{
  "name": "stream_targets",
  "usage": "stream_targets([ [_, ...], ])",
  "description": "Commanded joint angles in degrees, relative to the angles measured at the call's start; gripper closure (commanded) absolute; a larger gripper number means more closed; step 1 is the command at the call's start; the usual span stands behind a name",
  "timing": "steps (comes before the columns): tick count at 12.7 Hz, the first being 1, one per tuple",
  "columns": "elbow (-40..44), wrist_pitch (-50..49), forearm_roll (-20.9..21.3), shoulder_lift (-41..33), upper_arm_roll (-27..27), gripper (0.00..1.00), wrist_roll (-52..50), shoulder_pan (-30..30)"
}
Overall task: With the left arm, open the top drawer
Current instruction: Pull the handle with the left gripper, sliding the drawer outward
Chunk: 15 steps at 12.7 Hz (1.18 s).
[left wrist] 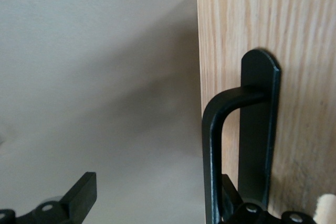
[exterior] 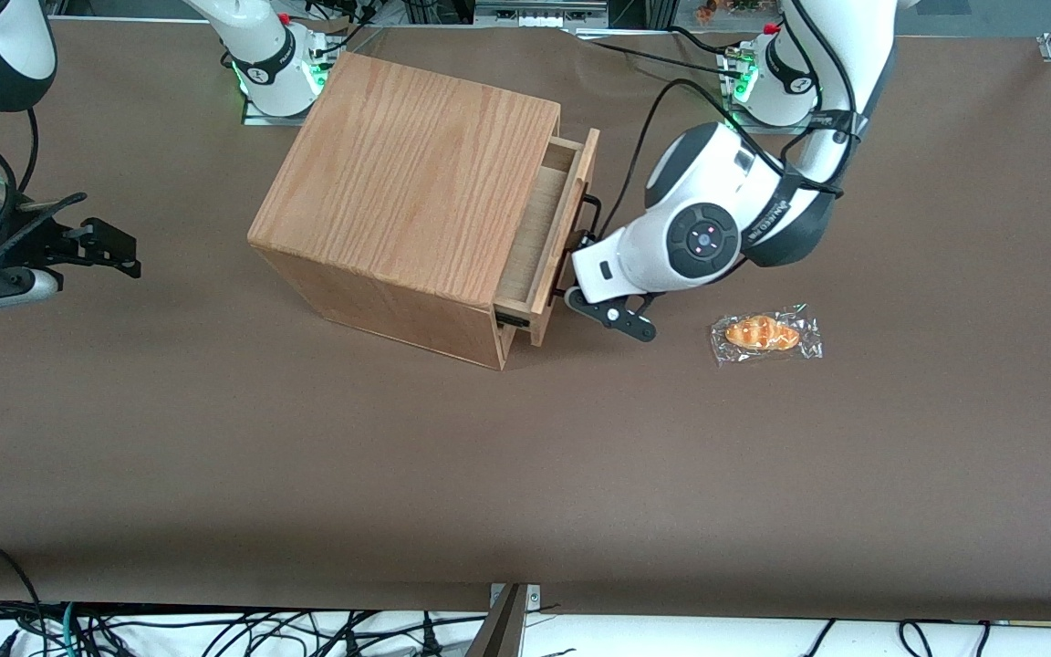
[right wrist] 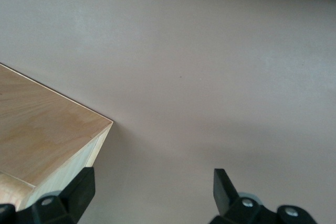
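Observation:
The top drawer [exterior: 548, 214] of the oak-grain cabinet [exterior: 407, 173] stands pulled out a short way, so its pale-wood inside shows. Its oak front panel [left wrist: 304, 51] carries a thick black bar handle [left wrist: 210, 140], which also shows at the drawer front [exterior: 591, 212]. The left arm's gripper [exterior: 574, 271] is right in front of the drawer, at the handle. The gripper [left wrist: 155, 195] is open. One finger [left wrist: 231, 190] is tucked between the handle and the panel. The other finger [left wrist: 81, 195] hangs off the panel's edge over the table.
A wrapped bread roll [exterior: 765, 335] lies on the brown table [exterior: 525, 474], nearer the front camera than the working arm's wrist [exterior: 703, 237]. A corner of the cabinet [right wrist: 42, 129] shows in the right wrist view.

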Motion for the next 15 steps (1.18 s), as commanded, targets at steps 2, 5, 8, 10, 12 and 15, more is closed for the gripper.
stream_targets([
  [2,0.9,-2.1,2.4,-0.5,0.1,0.0,5.3,2.8],
  [5,0.9,-3.0,2.4,-0.7,0.1,0.0,7.6,4.3],
  [8,0.6,-3.4,2.4,-0.7,0.1,0.0,9.5,5.5],
  [10,0.6,-3.8,2.4,-0.7,0.1,0.0,11.0,6.2],
  [12,0.6,-4.3,2.5,-0.7,0.2,0.0,11.2,6.4],
  [15,0.5,-4.9,2.5,-0.7,0.2,0.0,11.9,7.1],
])
